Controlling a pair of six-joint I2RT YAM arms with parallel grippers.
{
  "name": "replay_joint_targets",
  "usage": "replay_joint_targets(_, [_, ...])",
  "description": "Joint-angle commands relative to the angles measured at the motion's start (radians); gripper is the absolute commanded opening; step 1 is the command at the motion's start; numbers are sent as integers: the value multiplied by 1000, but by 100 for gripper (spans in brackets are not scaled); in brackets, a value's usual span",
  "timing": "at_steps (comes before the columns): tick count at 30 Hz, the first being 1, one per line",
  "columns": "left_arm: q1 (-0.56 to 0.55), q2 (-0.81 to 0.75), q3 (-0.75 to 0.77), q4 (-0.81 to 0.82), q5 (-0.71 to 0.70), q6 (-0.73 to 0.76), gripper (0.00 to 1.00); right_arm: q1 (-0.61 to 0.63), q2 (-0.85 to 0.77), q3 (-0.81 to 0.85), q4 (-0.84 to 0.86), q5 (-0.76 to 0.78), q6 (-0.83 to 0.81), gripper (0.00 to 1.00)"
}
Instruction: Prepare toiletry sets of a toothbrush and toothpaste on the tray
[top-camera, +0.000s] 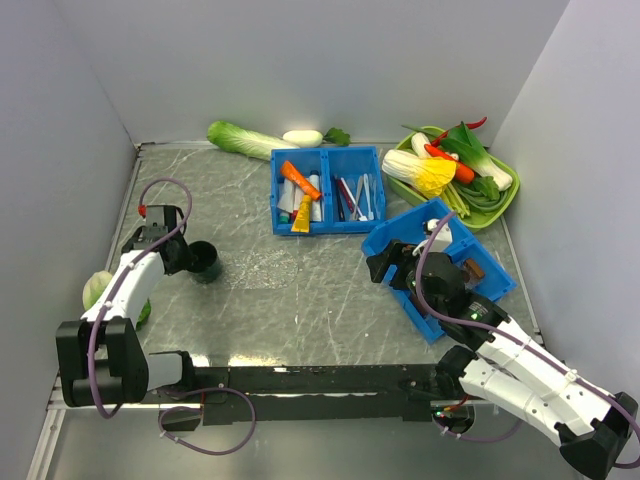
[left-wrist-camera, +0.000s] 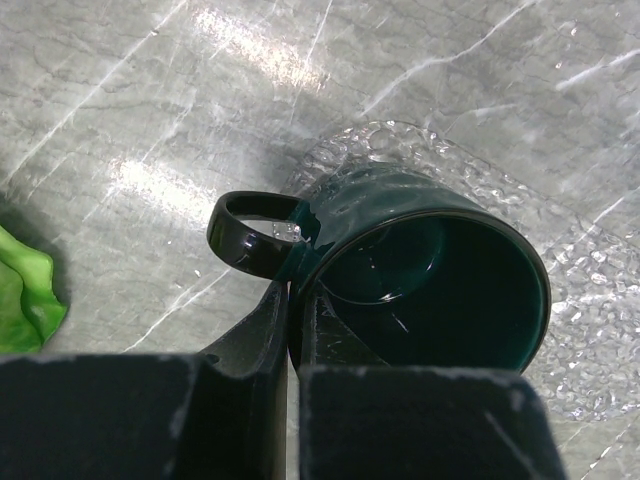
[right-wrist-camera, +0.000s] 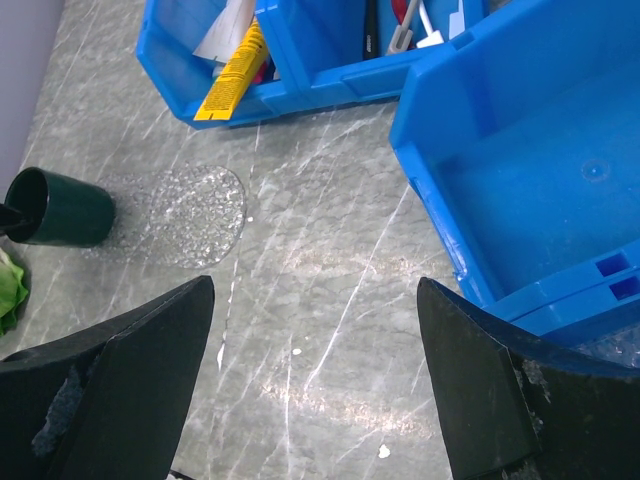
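Grey marbled table (top-camera: 300, 310) between white walls: the left pincer (left-wrist-camera: 293, 306) is clenched on the rim of a dark green mug (left-wrist-camera: 440, 290), 1 finger inside the wall and 1 outside, hard by the handle. The mug rests on the end of the clear tray (left-wrist-camera: 590, 310) nearest the pincer; the rest of the tray spreads ahead and to the right of the tips.

The step appears to be setting the mug on the tray. To do it well, settle the mug on the tray without dragging it before opening the fingers, since a dragged mug could skate the light tray along. Set it down on this end of the tray, short of the leafy greens (left-wrist-camera: 20, 290) lying left of the pincer.

The right pincer (right-wrist-camera: 315, 290) hangs released and empty over bare table, with the tray ahead to its left. Farther ahead sits the twin bin (right-wrist-camera: 300, 95). It holds the yellow toothpaste (right-wrist-camera: 233, 78), an orange tube (top-camera: 297, 178) and, in its other compartment, what looks like the dark red toothbrush (top-camera: 345, 198) among other sticks. A tilted blue bin (right-wrist-camera: 540, 180) crowds the right pincer's right side and narrows its path. Neither of the 2 set items lies on the tray yet.
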Motion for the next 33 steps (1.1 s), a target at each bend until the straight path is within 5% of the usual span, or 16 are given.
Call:
replay_joint_targets(1, [8,-12,34,49,12,1,1,-5,-22,-4,11,15,3,89])
replay_joint_targets(13, [12,3,39,47,22,2,1,-5,-20,-2,12,8,0,89])
replay_joint_targets(22, [14,17,42,49,40,12,23,-5,-11,-2,18,4,0,89])
replay_joint_targets(33, [14,10,39,50,45,15,32,-5,-11,-4,18,5,1,89])
